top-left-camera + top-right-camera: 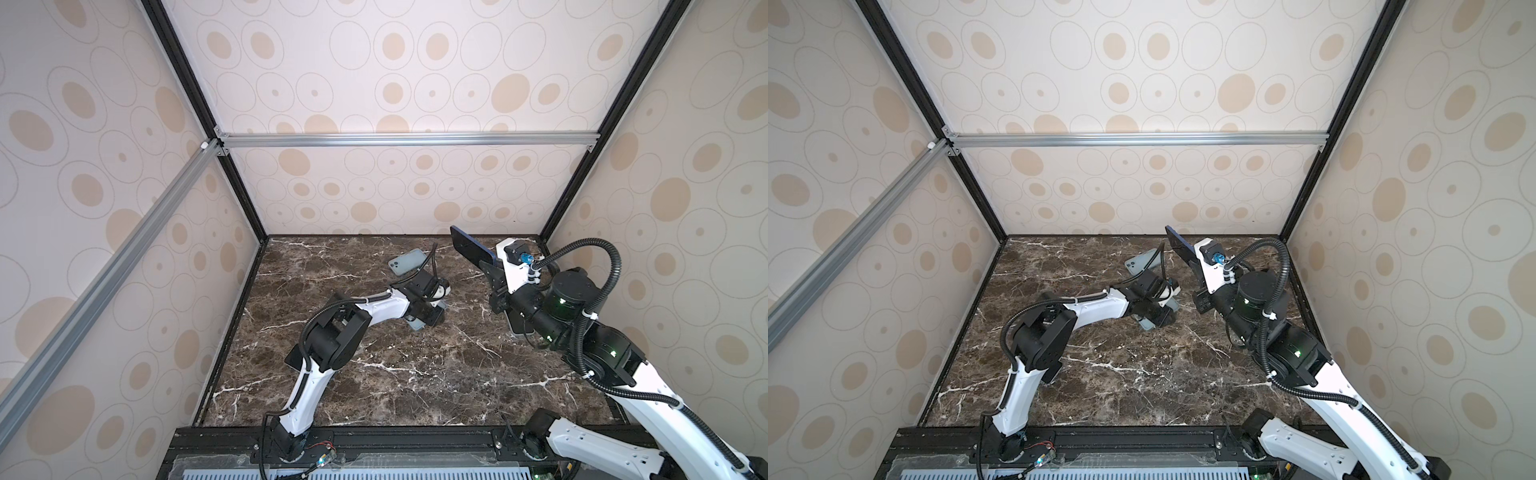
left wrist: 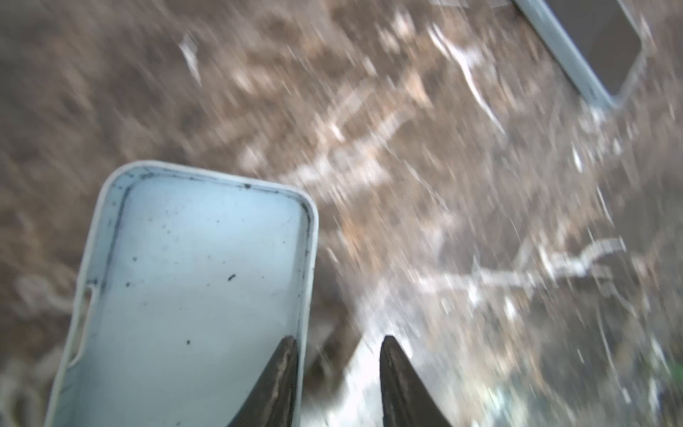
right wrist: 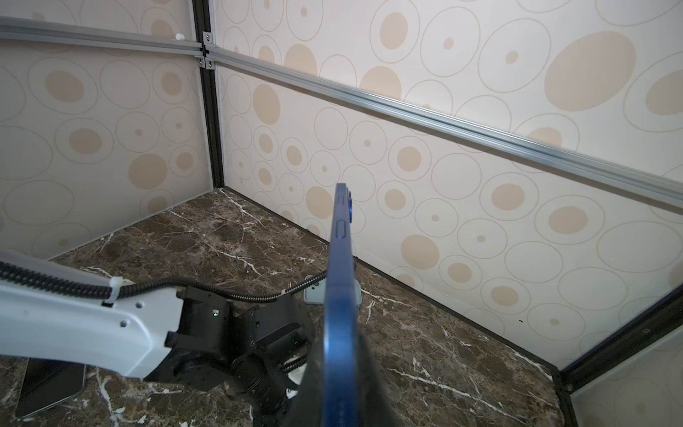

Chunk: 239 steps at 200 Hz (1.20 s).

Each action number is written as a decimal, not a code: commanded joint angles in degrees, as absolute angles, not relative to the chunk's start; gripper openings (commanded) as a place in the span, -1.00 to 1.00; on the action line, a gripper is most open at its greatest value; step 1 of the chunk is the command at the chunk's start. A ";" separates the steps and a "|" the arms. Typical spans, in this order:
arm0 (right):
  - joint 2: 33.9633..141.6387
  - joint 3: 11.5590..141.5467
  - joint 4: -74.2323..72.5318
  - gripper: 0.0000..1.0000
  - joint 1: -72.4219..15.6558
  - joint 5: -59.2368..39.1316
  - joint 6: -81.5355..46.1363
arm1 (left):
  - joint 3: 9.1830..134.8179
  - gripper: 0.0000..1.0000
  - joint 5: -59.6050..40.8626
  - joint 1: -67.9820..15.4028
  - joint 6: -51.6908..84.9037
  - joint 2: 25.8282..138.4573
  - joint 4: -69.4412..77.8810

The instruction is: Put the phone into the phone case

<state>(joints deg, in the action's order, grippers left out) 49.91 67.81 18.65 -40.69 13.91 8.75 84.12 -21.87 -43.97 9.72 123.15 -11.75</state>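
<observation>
Phone case: pale blue; left gripper narrow, astride its wall, grip unclear
Phone: blue, edge-on, clamped in right gripper, right of the case

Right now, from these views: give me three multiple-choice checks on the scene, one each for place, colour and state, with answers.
1. Where is the blue phone?
A. seated in a case
B. held above the table by the right pincer
C. lying flat

2. What colour is the case at the left pincer?
A. light blue
B. red
C. black

3. What state is that case in?
A. phone inside
B. open side down
C. empty, open side up

Answers:
1 B: both top views show the phone raised, gripped at its lower end.
2 A: the left wrist view shows a pale blue shell.
3 C: its bare inner floor shows, and one fingertip is inside the rim.
</observation>
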 commanded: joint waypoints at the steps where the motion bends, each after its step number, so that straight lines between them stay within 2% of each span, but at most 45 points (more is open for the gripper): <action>1: 49.86 70.59 16.87 -1.00 -40.34 12.66 6.60 | 75.17 -0.27 -24.33 -44.75 7.38 120.20 -10.08; 71: 51.02 72.07 18.23 -1.00 -40.34 11.62 2.31 | 56.83 -0.25 -24.97 -45.28 4.56 107.50 -7.59; 110: 52.81 73.46 20.20 -1.00 -40.34 11.82 -0.70 | 53.32 -0.20 -22.65 -45.27 8.15 98.69 -4.33; 143: 54.48 75.81 22.94 -1.00 -40.27 11.49 -2.27 | 50.27 -0.15 -18.12 -45.27 16.35 89.54 -1.76; 193: 56.91 77.22 26.05 -1.00 -40.34 10.48 -4.35 | 41.24 -0.07 -2.91 -45.28 36.72 73.25 -6.06; 239: 60.41 75.62 28.00 -1.00 -40.34 7.84 -9.45 | 32.61 -0.06 0.42 -45.13 47.80 63.73 -8.77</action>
